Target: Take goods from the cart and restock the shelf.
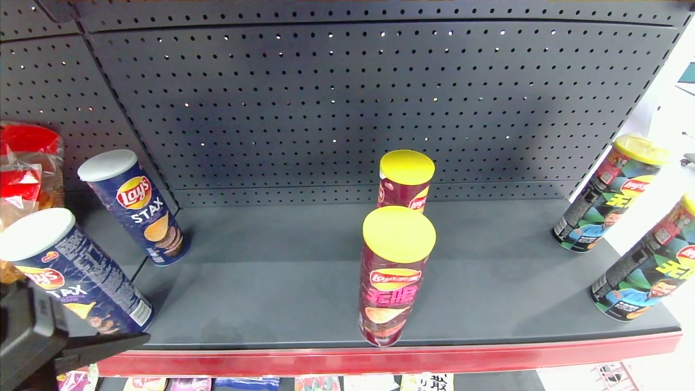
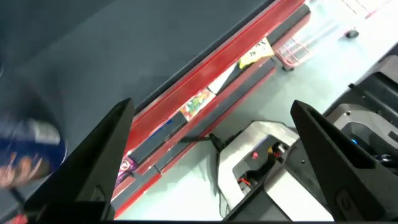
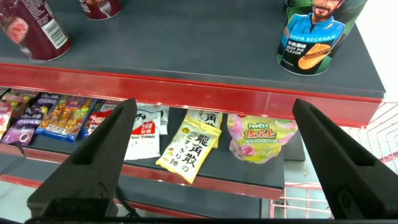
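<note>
Head view: the shelf [image 1: 282, 271] holds blue cans [image 1: 136, 206] at 9 o'clock, maroon cans [image 1: 393, 271] at centre and green cans [image 1: 608, 195] at 3 o'clock.

Left wrist view: the left pincer [image 2: 211, 106] is wide and empty by the shelf's red lip. A red wire frame [image 2: 295, 53], likely the cart, stands on the floor.

Right wrist view: the right pincer [image 3: 214, 102] is also wide and empty, and packets [image 3: 189, 146] lie on the tier beneath.

The robot seems to be between placements, so fetching from the cart comes next.

This is a shop aisle. A dark metal shelf [image 1: 282, 282] with a perforated back panel [image 1: 326, 108] and red front rail [image 1: 380, 358] carries upright crisp cans [image 1: 396, 271]. Bagged snacks [image 3: 189, 146] lie on the lower shelf [image 3: 249, 175].
</note>
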You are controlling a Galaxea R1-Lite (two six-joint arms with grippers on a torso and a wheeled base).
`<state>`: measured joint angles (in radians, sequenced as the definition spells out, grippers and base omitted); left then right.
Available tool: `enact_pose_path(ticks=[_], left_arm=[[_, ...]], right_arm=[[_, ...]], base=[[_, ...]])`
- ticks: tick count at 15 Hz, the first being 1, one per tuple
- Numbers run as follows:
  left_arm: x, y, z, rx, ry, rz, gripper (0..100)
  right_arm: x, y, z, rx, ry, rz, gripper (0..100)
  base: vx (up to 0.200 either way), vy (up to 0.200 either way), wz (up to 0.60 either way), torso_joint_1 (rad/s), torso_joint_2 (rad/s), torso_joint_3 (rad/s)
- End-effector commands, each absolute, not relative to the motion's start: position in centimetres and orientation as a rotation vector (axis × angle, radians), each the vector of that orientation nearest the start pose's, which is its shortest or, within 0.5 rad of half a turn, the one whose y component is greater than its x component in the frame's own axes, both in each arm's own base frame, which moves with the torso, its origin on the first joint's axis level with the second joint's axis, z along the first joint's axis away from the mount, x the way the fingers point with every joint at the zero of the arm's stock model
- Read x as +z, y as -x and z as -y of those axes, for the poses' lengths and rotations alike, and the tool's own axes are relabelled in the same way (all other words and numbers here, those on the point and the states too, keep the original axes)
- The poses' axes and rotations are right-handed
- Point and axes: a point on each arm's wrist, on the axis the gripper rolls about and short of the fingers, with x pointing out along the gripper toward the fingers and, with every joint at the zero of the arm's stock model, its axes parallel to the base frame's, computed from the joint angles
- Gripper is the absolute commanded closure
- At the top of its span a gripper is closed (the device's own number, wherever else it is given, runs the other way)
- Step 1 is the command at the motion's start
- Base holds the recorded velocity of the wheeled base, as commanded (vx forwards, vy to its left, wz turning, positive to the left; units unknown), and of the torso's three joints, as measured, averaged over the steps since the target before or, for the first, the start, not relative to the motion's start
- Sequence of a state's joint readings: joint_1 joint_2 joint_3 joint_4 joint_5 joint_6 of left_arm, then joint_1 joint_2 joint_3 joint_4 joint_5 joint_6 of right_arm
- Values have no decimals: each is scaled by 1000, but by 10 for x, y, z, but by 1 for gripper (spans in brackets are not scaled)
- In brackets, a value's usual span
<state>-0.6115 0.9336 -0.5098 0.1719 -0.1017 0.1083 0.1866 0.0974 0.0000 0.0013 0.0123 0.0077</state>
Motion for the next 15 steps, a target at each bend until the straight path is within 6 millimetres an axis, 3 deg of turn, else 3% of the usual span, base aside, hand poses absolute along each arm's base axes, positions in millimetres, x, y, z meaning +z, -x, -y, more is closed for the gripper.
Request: enact_pose_path(ticks=[1,3,7,15], left_arm=[[184,-106,89,-790,-313,-633,0],[187,-132,116,-816,-325,-646,0],[173,-156,139,-823,-348,-703,0],[143,-189,170,-858,-443,-697,0]], right_arm=[[77,15,3,199,1,-102,0],[77,15,3,199,1,-100,0],[77,15,3,199,1,-100,0],[77,15,3,199,1,-102,0]], base=[[0,0,0,0,0,0],[0,0,0,0,0,0],[0,0,0,0,0,0],[0,0,0,0,0,0]])
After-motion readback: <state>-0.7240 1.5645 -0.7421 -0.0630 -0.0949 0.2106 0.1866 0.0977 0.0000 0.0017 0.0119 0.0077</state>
